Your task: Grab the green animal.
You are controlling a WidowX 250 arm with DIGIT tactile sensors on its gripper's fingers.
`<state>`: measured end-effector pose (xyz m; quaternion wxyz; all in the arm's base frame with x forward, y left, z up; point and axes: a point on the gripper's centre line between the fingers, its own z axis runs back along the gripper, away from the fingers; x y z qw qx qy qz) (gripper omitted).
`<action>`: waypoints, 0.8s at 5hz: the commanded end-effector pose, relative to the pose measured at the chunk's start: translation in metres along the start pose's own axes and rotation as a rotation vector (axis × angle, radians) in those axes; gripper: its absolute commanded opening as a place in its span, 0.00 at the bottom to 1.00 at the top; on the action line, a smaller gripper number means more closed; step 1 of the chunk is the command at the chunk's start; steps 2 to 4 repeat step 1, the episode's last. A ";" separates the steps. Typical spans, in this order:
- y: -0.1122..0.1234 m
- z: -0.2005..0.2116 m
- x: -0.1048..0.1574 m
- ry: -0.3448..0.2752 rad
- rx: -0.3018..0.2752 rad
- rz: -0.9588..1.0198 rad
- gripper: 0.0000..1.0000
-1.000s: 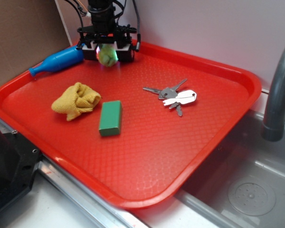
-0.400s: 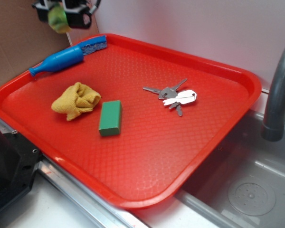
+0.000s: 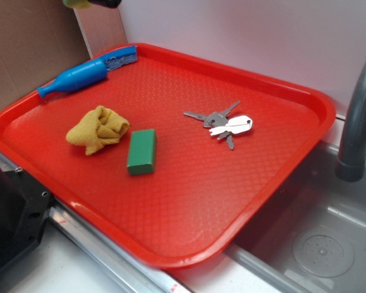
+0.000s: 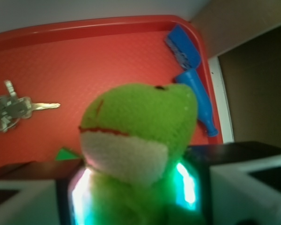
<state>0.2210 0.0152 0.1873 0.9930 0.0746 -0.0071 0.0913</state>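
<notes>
The green animal (image 4: 140,122) is a fuzzy yellow-green plush with a pale patch and fills the middle of the wrist view. My gripper (image 4: 133,187) is shut on it, with lit pads pressing both its sides, high above the red tray (image 4: 107,56). In the exterior view only the bottom tip of the gripper (image 3: 91,3) with a sliver of the plush shows at the top left edge, above the tray's far left corner.
On the red tray (image 3: 244,201) lie a blue brush (image 3: 79,76), a mustard-yellow cloth (image 3: 97,129), a dark green block (image 3: 141,151) and a bunch of keys (image 3: 222,124). A sink (image 3: 317,244) with a grey faucet (image 3: 357,122) is at the right. A cardboard wall is at the left.
The gripper has lifted the green animal off the tray's back left corner and risen up and left, now almost out of the exterior view.
</notes>
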 end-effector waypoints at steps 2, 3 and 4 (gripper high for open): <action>0.003 0.025 0.001 -0.113 -0.023 -0.055 0.00; 0.003 0.025 0.001 -0.113 -0.023 -0.055 0.00; 0.003 0.025 0.001 -0.113 -0.023 -0.055 0.00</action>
